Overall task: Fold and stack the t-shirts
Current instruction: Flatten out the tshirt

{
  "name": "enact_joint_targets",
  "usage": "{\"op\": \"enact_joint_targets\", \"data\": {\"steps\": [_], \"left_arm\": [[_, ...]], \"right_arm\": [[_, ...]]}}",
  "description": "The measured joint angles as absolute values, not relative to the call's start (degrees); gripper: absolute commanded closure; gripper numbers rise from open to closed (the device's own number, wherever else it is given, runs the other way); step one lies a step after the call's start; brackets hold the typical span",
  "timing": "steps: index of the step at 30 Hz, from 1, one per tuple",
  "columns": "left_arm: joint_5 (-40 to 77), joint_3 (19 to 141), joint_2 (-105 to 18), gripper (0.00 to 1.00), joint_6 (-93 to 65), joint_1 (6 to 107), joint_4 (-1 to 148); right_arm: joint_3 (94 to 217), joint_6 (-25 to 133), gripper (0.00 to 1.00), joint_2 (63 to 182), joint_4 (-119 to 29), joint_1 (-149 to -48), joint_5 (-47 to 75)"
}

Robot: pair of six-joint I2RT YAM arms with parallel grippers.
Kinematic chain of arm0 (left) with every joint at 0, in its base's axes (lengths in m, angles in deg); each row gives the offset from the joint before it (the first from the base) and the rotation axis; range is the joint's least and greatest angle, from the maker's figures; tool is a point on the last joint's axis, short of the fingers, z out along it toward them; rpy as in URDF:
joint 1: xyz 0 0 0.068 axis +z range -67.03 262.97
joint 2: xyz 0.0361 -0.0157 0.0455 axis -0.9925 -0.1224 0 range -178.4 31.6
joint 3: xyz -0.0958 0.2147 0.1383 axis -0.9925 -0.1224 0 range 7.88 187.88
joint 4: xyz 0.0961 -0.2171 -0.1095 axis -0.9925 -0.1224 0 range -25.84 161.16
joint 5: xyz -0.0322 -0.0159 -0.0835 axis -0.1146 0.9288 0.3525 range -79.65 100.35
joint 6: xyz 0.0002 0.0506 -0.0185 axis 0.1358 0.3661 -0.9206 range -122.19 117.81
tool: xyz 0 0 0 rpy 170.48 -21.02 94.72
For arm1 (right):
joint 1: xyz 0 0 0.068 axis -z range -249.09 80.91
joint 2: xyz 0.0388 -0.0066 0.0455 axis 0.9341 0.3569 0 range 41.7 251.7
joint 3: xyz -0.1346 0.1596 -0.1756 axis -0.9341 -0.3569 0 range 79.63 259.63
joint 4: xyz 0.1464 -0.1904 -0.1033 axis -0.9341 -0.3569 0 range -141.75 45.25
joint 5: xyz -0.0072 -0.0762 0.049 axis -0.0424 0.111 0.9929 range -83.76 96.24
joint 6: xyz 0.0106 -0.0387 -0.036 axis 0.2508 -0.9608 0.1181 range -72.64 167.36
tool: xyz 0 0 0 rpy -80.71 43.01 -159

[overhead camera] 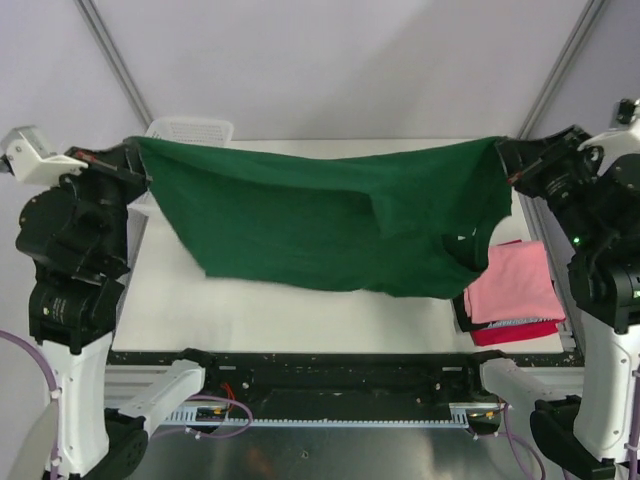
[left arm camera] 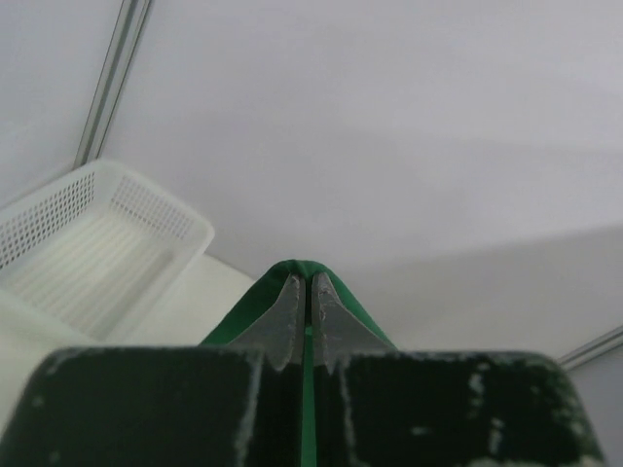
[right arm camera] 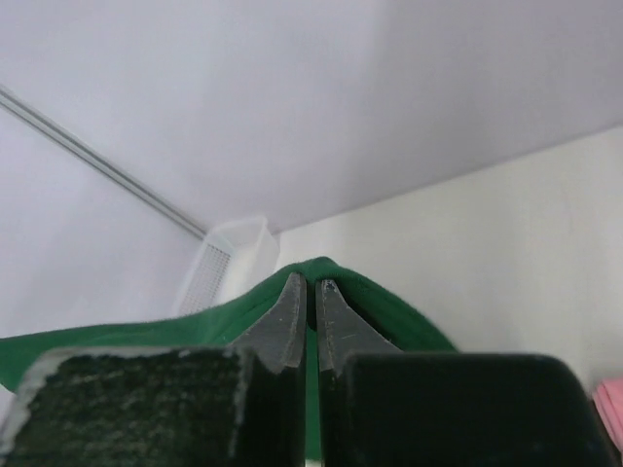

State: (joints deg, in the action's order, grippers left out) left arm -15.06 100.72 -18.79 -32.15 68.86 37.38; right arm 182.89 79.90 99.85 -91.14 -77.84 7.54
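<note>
One white surface (overhead camera: 250, 300) fills the middle of the overhead view. Much of it is hidden behind the dark green t-shirt (overhead camera: 300, 220), which hangs above it like a banner, stretched side to side between the two arms. The shirt's top edge runs almost level from the left claw (overhead camera: 135, 165) to the right claw (overhead camera: 505, 160). Its lower edge sags toward the surface, and near the right end the cloth doubles over itself in a darker fold. I cannot tell whether the lower edge touches the surface.

At the far left corner stands a white mesh basket (overhead camera: 190, 128), just behind the shirt's left end and near the left claw.

A pink t-shirt (overhead camera: 512, 280), folded to a rectangle, lies at the near right of the surface, below the right claw and apart from it. The green shirt's lower right corner hangs just beside its left edge. Under it a magenta t-shirt (overhead camera: 515, 333) shows as a strip along the near side.

Each claw is clamped on a top corner of the green shirt: the wrist views show the fingers pressed together, a thin band of green cloth caught between them and folding over their tips.
</note>
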Motion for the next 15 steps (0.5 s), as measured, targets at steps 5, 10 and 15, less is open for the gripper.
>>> {"op": "enact_joint_targets", "data": {"steps": [5, 10, 15], "left_arm": [[-14.8, 109.4, -27.6, 1.0, -31.7, 69.4, 37.7], [-12.4, 115.1, -39.4, 1.0, -32.2, 71.8, 37.7], [-6.3, 127.8, -58.2, 1.0, -33.3, 75.2, 37.5]], "right_arm": [[186.8, 79.7, 1.0, 103.0, -88.0, -77.7, 7.6], [186.9, 79.6, 1.0, 112.9, -81.1, -77.0, 9.6], [193.0, 80.1, 1.0, 128.7, -76.8, -74.8, 12.3]]}}
